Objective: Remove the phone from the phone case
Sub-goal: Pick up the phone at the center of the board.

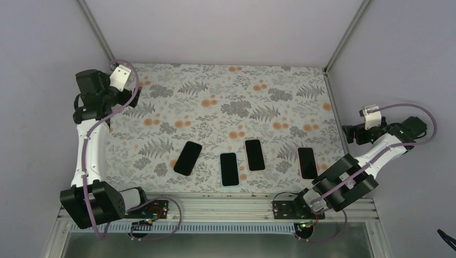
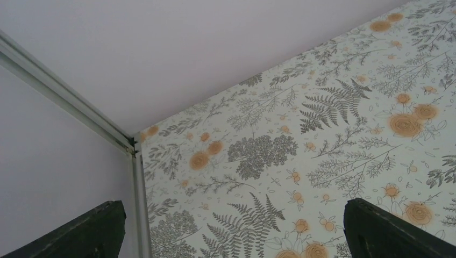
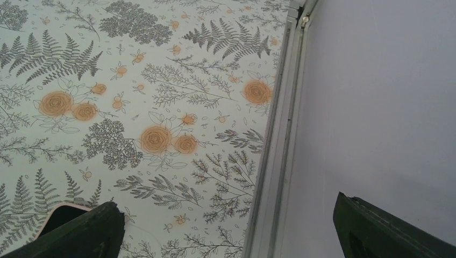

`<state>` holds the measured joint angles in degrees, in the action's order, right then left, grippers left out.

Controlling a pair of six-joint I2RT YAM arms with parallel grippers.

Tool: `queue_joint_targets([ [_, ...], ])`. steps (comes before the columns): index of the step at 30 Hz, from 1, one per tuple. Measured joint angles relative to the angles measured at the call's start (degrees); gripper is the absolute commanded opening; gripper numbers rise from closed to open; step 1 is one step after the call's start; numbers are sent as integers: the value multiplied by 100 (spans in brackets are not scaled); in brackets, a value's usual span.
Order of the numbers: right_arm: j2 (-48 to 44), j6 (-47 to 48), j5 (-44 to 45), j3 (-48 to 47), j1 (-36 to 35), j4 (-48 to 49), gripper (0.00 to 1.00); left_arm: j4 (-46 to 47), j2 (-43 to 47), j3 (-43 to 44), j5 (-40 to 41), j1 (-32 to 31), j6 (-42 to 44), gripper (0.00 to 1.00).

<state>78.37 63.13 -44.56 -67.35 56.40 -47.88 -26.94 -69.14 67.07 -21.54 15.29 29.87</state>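
The left gripper (image 1: 135, 98) and right gripper (image 1: 348, 133) hung open, empty; four lookalike phones (image 1: 229, 169) risked a grab at the wrong one.

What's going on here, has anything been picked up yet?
Nothing is being handled yet. Four phones lie in a row near the front of the table, among them a phone in a light blue case, second from the left. Both arms are off to the sides: the left gripper is open over the far left corner, and the right gripper is open at the right edge. Neither touches a phone.
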Motion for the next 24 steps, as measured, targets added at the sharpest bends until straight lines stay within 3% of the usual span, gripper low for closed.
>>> queue_joint_targets([
  [7, -90, 63, 4, 81, 0, -55, 98, 28, 2, 0, -4, 0, 2, 100],
  [9, -125, 131, 9, 114, -2, -79, 92, 28, 2, 0, -4, 7, 2, 100],
  [12, -192, 369, 46, 179, -4, -258, 71, 28, 2, 0, -7, 13, 2, 100],
  [14, -227, 621, 199, 219, -22, -516, 66, 26, 2, 0, -17, 13, 9, 100],
  [24, -789, 1567, 2004, 1460, -671, -1869, 99, 24, -55, 0, -181, 31, 57, 100],
])
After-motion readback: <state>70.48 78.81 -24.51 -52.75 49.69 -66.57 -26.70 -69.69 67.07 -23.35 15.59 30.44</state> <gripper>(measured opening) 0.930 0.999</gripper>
